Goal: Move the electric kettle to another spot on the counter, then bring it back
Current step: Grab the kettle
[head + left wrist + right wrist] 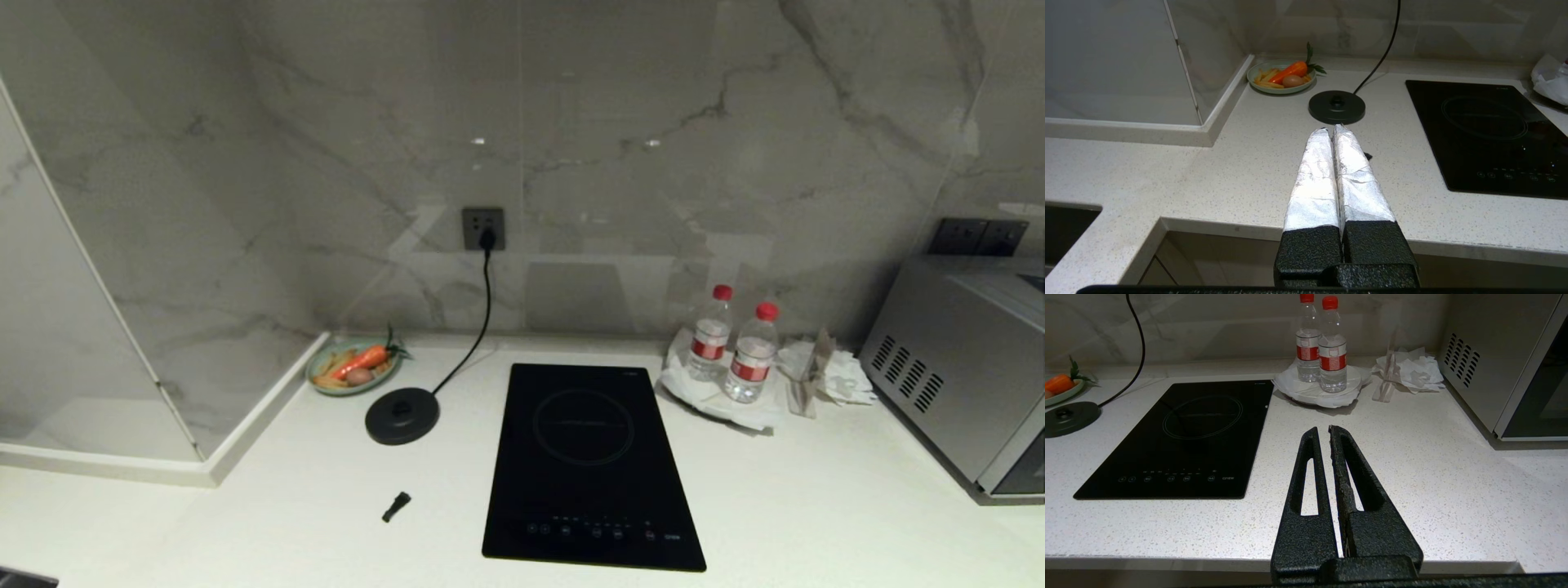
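Head view: kettle isn't visible; bare base disc (402,415) sits on table (816,506) left of hob (589,461). Locate kettle first.
Left wrist: left end effector (1330,130) closed, empty.
Right wrist: right end effector (1321,430) together, empty.

The counter (269,523) is white with tiny dark specks. The wall (620,122) at the top of the frame is pale grey with darker veins. The hob (589,465) in the middle is shiny black, and so are the round base disc (402,415) and its cord (473,343). The plate (326,384) at the left is light green with an orange carrot (363,359). Two clear bottles (735,347) have red caps and red bands. The microwave (947,359) at the right is silver-grey. The left gripper (1329,129) is wrapped in silver foil
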`<state>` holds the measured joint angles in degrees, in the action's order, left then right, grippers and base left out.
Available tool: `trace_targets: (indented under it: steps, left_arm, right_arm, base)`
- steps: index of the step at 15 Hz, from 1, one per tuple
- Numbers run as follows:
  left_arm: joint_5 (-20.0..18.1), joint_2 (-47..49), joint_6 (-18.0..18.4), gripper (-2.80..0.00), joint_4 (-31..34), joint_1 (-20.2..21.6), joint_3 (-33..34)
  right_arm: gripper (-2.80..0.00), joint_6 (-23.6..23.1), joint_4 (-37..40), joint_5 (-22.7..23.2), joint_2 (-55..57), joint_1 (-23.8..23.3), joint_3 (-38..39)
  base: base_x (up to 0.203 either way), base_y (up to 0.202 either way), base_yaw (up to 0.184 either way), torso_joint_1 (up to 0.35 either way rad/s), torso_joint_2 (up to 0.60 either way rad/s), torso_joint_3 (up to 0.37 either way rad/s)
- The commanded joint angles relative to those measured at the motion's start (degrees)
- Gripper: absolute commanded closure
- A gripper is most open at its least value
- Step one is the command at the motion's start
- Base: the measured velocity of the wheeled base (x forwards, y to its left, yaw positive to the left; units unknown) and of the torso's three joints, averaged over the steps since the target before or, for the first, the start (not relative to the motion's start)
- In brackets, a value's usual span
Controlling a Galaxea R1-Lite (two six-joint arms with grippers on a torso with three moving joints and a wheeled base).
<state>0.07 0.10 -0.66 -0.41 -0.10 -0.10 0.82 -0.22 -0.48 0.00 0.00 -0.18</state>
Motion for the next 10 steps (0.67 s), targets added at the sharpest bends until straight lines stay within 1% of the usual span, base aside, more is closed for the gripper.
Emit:
trace_targets:
  steps: [1,7,8,10]
  left_arm:
    - [0.0,0.0,0.0,0.0,0.0,0.0,0.0]
    - [0.0,0.0,0.0,0.0,0.0,0.0,0.0]
    - [0.0,0.0,0.0,0.0,0.0,0.0,0.0]
    - [0.0,0.0,0.0,0.0,0.0,0.0,0.0]
  right_arm:
    - [0.0,0.0,-0.1,0.0,0.1,0.0,0.0]
    - [0.0,-0.2,-0.2,0.0,0.0,0.0,0.0]
    - [0.0,-0.3,-0.2,0.0,0.0,0.0,0.0]
    - [0.0,-0.2,-0.2,0.0,0.0,0.0,0.0]
  base:
    - [0.0,0.0,0.0,0.0,0.0,0.0]
    - [0.0,0.0,0.0,0.0,0.0,0.0]
    - [0.005,0.001,0.081,-0.002,0.01,0.007]
    - [-0.001,-0.009,0.163,0.002,0.02,0.003]
